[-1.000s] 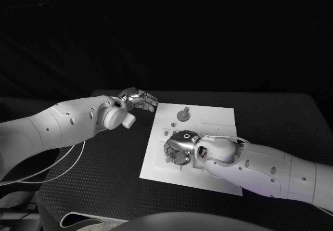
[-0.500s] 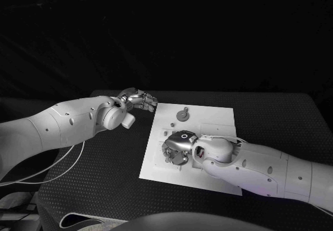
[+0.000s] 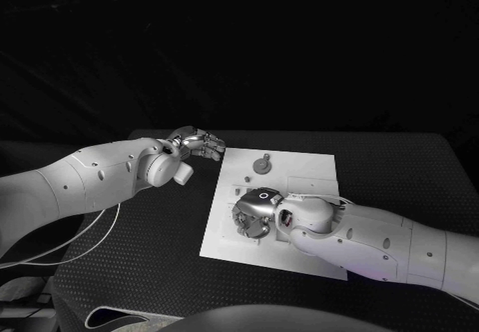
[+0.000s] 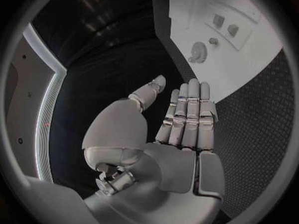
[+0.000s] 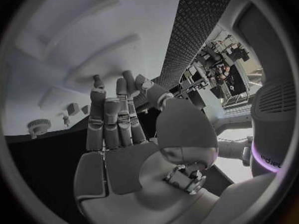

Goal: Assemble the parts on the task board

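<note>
Gear part (image 3: 261, 166) on task board (image 3: 314, 168), apart from right hand (image 3: 255, 211) fingers (image 5: 104, 117)

The head camera looks steeply down on the worktop (image 3: 149, 263). Each wrist camera sits close behind its own robot hand; all 3 share the task board (image 3: 300, 173).

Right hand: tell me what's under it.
The right hand hovers over the white task board; bare board shows past its fingers in the wrist view. Anything directly beneath the palm is hidden.

White arms (image 3: 90, 183), silver hands (image 3: 203, 144)
</note>
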You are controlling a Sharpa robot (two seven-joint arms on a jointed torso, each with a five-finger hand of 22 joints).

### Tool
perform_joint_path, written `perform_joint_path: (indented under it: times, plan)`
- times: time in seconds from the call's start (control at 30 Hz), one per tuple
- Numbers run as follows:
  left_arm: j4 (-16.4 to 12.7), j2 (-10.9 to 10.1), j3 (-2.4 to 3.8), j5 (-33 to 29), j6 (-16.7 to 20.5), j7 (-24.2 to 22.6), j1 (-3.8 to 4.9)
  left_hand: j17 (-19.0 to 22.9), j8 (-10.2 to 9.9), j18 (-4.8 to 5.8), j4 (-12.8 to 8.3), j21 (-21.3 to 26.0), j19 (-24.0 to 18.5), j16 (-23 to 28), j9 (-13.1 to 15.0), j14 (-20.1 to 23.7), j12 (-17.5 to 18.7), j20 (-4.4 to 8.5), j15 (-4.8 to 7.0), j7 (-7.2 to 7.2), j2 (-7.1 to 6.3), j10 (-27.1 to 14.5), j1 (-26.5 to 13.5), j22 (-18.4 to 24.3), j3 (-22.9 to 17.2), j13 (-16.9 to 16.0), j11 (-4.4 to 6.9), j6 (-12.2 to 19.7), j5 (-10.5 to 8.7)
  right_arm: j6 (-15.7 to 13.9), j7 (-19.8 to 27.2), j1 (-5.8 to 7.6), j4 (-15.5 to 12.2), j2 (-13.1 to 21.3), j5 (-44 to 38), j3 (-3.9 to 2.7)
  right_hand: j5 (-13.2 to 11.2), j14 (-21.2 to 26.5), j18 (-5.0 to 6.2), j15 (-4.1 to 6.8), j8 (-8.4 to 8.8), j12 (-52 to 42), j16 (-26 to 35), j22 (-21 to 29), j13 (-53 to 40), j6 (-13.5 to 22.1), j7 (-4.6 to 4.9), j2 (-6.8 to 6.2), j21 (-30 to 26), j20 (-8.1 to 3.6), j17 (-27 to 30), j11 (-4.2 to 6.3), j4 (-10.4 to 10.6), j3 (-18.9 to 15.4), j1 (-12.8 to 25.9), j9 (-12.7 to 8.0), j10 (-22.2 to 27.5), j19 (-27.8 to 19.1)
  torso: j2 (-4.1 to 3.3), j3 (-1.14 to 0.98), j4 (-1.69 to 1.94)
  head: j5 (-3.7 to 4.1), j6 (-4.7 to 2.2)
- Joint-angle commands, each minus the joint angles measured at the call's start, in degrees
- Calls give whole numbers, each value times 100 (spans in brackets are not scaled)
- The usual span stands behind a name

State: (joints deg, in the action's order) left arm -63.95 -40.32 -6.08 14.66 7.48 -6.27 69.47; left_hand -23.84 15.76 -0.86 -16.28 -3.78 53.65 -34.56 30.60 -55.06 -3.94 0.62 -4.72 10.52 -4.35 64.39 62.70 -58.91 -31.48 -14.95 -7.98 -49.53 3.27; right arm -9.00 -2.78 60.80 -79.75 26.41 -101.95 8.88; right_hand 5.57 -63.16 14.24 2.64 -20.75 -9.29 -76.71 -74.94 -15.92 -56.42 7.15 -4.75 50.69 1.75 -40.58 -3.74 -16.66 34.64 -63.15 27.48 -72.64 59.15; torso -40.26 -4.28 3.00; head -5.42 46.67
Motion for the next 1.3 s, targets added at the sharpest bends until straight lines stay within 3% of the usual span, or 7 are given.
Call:
perform_joint_path:
  times: [0.03,0.3,0.63,0.87,1.1,1.17,1.3]
  plan:
    - [-10,6,4,-32,-77,-35,7,-6,28,0,42,-12,-43,32,5,10,-7,8,-27,-17,3,-9,-47,6,2,8,-9,28,33,53,29,-12,10,-7,84,10,-6,54,76,-51,97,100,21,-81,6,130,54,-118,-38,17,6,-41,29,-3,52,-47,141,-46,0,0,2,2,3]
    - [-10,4,4,-32,-99,-26,7,-11,27,0,42,-12,-44,35,5,10,-6,8,-27,-16,3,-11,-48,7,2,9,-10,30,33,-112,54,-12,18,-12,174,14,-9,129,76,-155,264,260,-19,-89,19,377,175,-303,-59,40,-11,-150,85,55,159,-129,376,-66,0,0,2,2,3]
    - [-5,5,4,-32,-128,-16,7,-55,29,5,52,-13,-53,68,3,9,-6,4,-30,-15,21,-14,-34,15,-37,15,-12,32,148,-126,45,-12,27,-1,171,15,-10,158,76,-173,290,287,-27,-91,14,422,196,-322,-66,46,-12,-168,88,74,157,-143,417,-80,0,-1,0,12,4]
    - [0,6,4,-32,-122,-17,7,-60,29,5,54,-13,-54,72,3,9,-6,4,-31,-14,17,-15,-40,16,-34,16,-13,34,153,-328,75,-11,0,52,251,15,-12,168,76,-181,304,300,-35,-94,11,449,208,-350,-66,49,-14,-176,87,75,160,-151,437,-83,0,-1,3,23,4]
    - [36,16,3,-32,-133,-14,7,-64,29,5,56,-13,-55,75,3,9,-6,4,-31,-14,16,-15,-44,17,-33,17,-13,35,155,-561,185,24,-232,245,551,11,-11,206,76,-247,440,390,-61,-96,6,723,314,-553,-70,60,-11,-244,119,86,167,-214,604,-90,2,-2,4,25,3]
    - [53,15,3,-32,-129,-14,7,-66,29,5,56,-13,-55,76,3,9,-6,4,-31,-14,16,-15,-44,17,-33,17,-13,35,156,-662,238,61,-363,349,683,-10,-12,218,76,-265,472,403,-67,-95,-4,804,376,-613,-73,64,-6,-263,170,89,192,-228,634,-91,3,-4,1,33,-16]
    - [83,20,3,-32,-128,-12,6,-68,29,6,56,-14,-55,77,3,8,-7,4,-31,-14,16,-15,-46,17,-33,17,-13,35,157,-737,269,223,-628,604,1321,-160,-14,237,76,-280,477,415,-71,-93,-21,854,396,-716,-81,74,1,-278,255,68,275,-230,669,-100,5,-7,-2,52,-31]
